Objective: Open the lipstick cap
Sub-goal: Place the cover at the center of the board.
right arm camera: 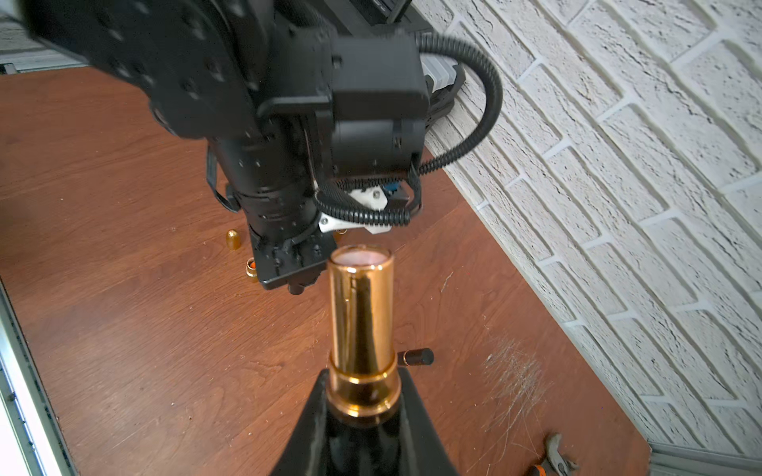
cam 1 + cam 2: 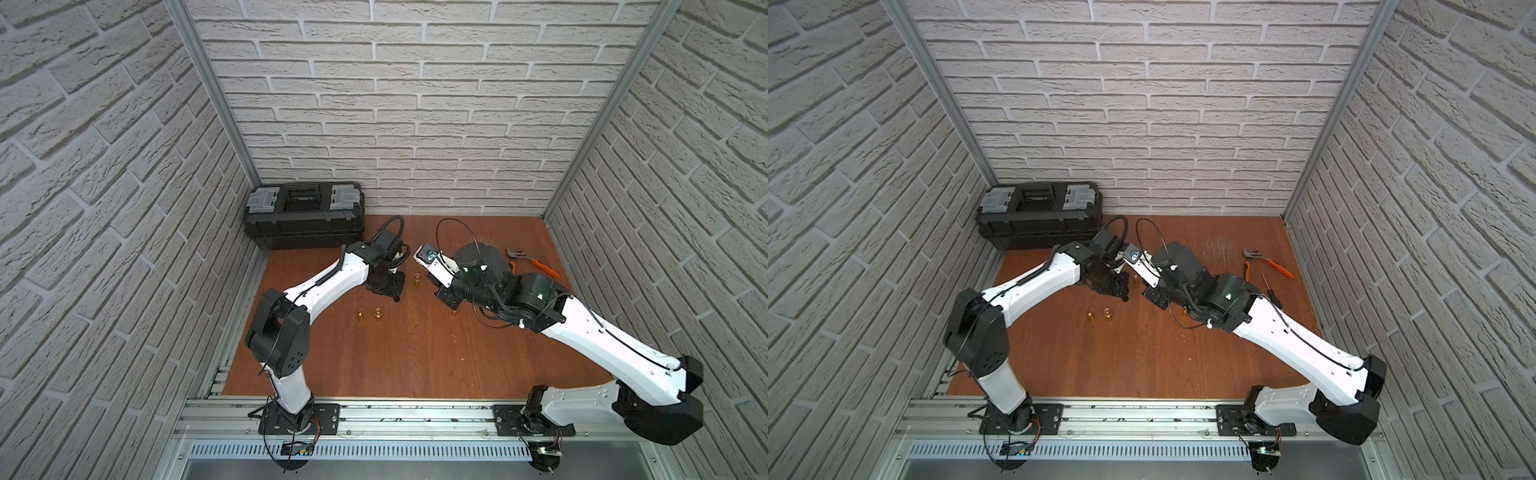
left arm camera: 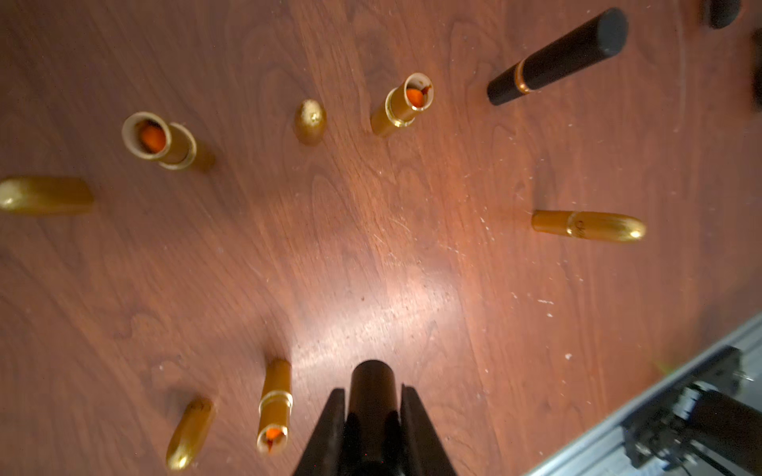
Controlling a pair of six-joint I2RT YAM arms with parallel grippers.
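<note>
**A:** Holding what in the right gripper (image 1: 363, 373)?

**B:** Squeezing the lipstick (image 1: 361, 313) by its black bottom, with jaws nearly shut on it. Lying lengthwise along the gripper, shiny gold tube sticking straight out, open end pointing at the left arm (image 1: 264, 136), up over the brown wooden table (image 1: 123, 329).

**A:** And pinching what in the left gripper (image 3: 372, 391)?

**B:** Gripping the cap (image 3: 373, 377) tight, off the lipstick. Looking smooth, black and round like a pipe, pointing down at the table, staying apart from the gold tube.
</note>
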